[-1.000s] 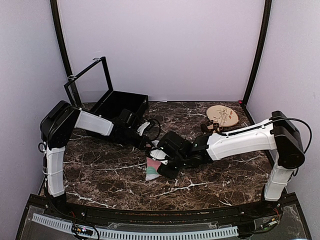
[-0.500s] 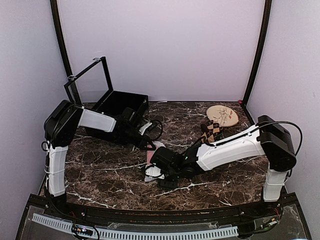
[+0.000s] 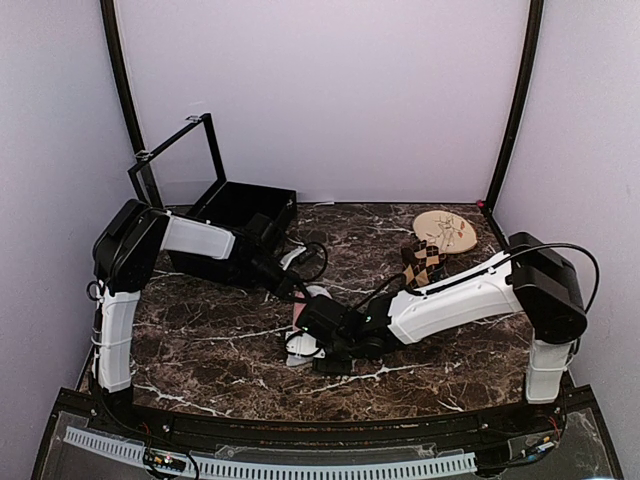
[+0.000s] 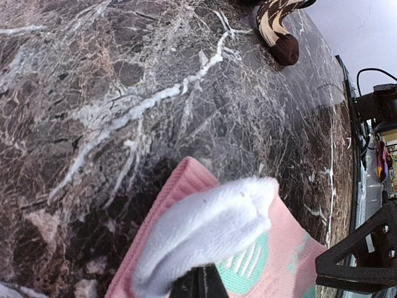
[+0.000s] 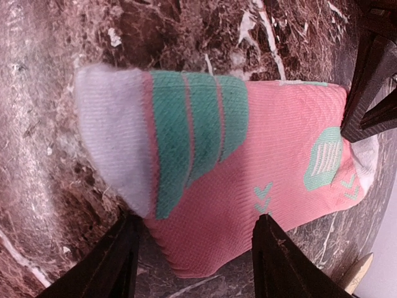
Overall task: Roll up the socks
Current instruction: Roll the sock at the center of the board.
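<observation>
The pink fabric sock with green patches and a grey toe [image 5: 248,155] lies on the dark marble table [image 3: 200,350]. Its long axis runs from the right fingers [image 5: 118,261], spread wide over its toe half, to the left fingers [image 4: 198,282], clamped on its white heel.

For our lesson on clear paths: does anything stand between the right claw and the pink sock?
Nothing visible does. The open right claw hangs directly over the pink sock, near its grey toe.
</observation>
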Action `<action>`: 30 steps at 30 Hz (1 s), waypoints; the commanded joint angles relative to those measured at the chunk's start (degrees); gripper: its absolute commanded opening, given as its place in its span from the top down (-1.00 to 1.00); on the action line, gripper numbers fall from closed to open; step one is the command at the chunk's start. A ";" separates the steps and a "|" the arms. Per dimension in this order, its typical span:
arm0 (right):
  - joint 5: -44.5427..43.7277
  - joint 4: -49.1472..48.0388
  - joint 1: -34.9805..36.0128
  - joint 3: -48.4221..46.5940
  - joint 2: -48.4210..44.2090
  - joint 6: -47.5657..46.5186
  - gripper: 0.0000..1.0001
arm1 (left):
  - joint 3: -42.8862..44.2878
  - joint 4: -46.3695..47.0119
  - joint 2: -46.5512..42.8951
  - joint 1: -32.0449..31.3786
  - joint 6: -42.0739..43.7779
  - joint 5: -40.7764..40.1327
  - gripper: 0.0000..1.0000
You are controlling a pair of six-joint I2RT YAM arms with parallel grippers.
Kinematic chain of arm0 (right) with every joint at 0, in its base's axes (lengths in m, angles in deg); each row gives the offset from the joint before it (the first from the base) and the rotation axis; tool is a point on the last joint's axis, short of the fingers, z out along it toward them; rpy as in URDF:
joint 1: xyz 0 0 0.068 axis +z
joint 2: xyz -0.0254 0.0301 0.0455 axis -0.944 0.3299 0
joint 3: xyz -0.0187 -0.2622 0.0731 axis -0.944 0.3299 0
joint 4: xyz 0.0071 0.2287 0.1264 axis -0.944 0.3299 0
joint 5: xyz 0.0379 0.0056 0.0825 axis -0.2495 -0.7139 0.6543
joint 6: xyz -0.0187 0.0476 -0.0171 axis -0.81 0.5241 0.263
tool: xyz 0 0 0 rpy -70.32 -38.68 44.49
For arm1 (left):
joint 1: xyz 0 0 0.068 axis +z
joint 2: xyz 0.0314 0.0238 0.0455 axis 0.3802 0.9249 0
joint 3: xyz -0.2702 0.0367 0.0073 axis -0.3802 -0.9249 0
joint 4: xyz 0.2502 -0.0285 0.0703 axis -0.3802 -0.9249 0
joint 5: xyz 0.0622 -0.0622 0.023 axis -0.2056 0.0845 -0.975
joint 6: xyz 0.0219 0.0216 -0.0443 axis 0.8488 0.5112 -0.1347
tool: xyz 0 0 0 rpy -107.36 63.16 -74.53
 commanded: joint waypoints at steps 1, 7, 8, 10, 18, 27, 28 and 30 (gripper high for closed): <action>0.11 0.30 -0.04 -0.21 3.05 -3.03 -0.05 | 0.95 -4.99 0.78 0.48 2.45 1.84 1.00; 2.65 2.70 -0.49 -1.44 4.09 -3.40 0.49 | 1.16 -5.34 0.88 1.07 2.41 2.34 1.00; 3.05 2.98 -0.52 -1.53 3.90 -3.11 0.52 | 1.21 -5.34 0.89 1.20 2.35 2.38 1.00; 3.42 3.02 -0.50 -1.33 3.60 -2.52 0.54 | 1.34 -5.21 0.97 1.30 2.26 2.63 1.00; 4.46 2.21 -0.53 -0.50 2.20 -0.97 0.68 | 1.57 -4.90 1.55 1.57 1.24 2.76 1.00; 12.52 4.99 -3.15 -3.40 1.93 2.77 0.83 | -0.42 -2.56 -1.54 1.57 -2.14 4.15 0.88; 13.58 5.34 -3.48 -3.67 1.78 3.21 0.84 | -1.20 -1.59 -2.47 1.58 -2.82 4.22 0.82; 16.14 5.96 -4.29 -4.19 1.52 4.21 0.84 | -2.65 0.32 -4.28 1.62 -4.15 4.05 0.69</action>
